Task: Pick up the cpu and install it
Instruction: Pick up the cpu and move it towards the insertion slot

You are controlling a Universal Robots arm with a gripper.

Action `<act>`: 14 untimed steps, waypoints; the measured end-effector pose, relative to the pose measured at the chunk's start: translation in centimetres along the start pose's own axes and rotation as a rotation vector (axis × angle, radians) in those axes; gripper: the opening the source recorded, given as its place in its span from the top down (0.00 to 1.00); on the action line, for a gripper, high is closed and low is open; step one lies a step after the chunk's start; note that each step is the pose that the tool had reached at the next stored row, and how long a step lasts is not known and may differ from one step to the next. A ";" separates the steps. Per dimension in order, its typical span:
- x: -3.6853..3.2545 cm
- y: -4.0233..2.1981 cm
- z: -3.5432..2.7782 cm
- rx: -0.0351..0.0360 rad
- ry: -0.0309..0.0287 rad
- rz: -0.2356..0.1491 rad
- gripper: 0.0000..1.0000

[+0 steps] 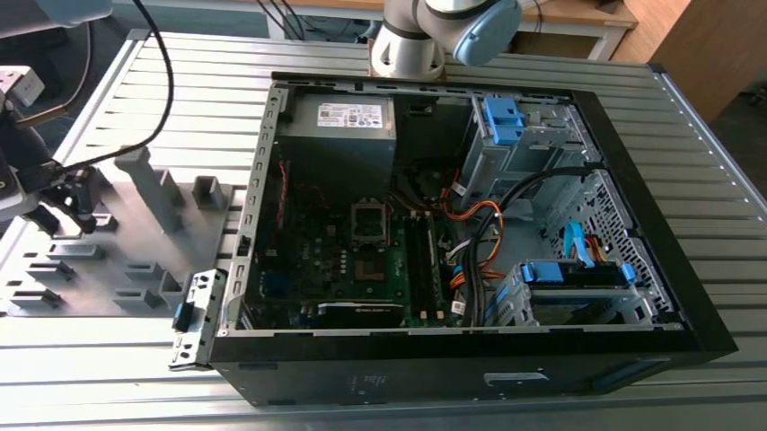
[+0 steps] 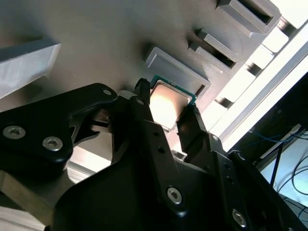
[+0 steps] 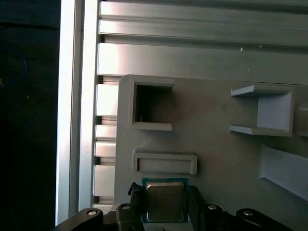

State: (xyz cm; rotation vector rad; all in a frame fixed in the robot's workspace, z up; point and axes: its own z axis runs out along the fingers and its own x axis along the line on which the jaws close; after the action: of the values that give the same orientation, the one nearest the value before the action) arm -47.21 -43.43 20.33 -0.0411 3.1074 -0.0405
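In the exterior view the gripper (image 1: 66, 218) hangs over the grey fixture tray (image 1: 114, 251) on the table (image 1: 719, 162), beside the open computer case (image 1: 480, 388); its white label (image 1: 348, 114) is unreadable. In the second wrist view the fingers (image 2: 144, 115) stand narrow, pinching the cpu (image 2: 168, 107) by opposite edges, which likely spares its face. In the first wrist view it lies near a tray pocket (image 3: 164, 163), with no legible print
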 end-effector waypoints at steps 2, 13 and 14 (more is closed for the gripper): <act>-0.02 -0.01 -0.50 0.0000 0.0001 0.000 0.53; -0.18 -0.12 -4.29 0.0000 0.0001 0.000 0.53; -0.19 -0.13 -4.65 0.0001 0.0002 0.000 0.53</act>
State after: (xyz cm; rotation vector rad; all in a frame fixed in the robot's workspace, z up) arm -47.17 -43.43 24.98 -0.0411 3.1075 -0.0406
